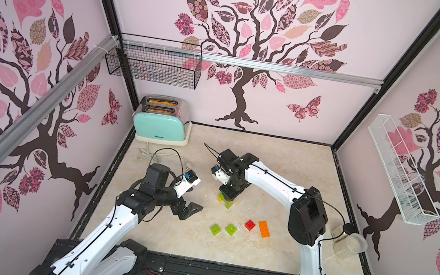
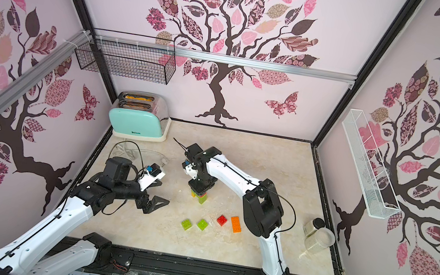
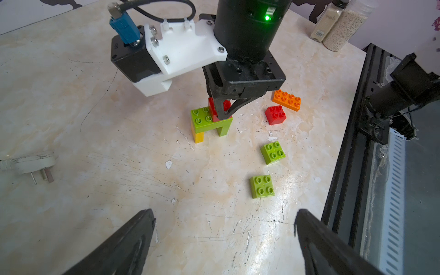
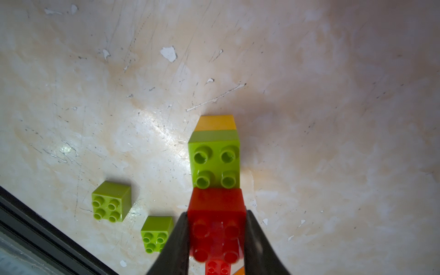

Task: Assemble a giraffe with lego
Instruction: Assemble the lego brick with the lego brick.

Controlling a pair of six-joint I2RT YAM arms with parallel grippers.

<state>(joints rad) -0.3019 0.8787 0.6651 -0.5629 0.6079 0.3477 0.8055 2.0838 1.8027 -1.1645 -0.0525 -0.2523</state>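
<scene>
Here, the right fingers (image 4: 178, 242) are pinching 1 red brick (image 4: 215, 209) on the half-built giraffe (image 3: 202, 127) — the left fingers (image 3: 123, 245) are hanging spread wide above the desk (image 3: 95, 107), well apart.

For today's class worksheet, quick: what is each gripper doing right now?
Left gripper: open, holding nothing.
Right gripper: shut on the red brick.

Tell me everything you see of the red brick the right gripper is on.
Small red brick, glossy plastic, four studs on top, upright. It sits on one end of the long green brick, over the green leg, away from the yellow leg. The right gripper is shut on it, fingers pressing two opposite sides.
</scene>
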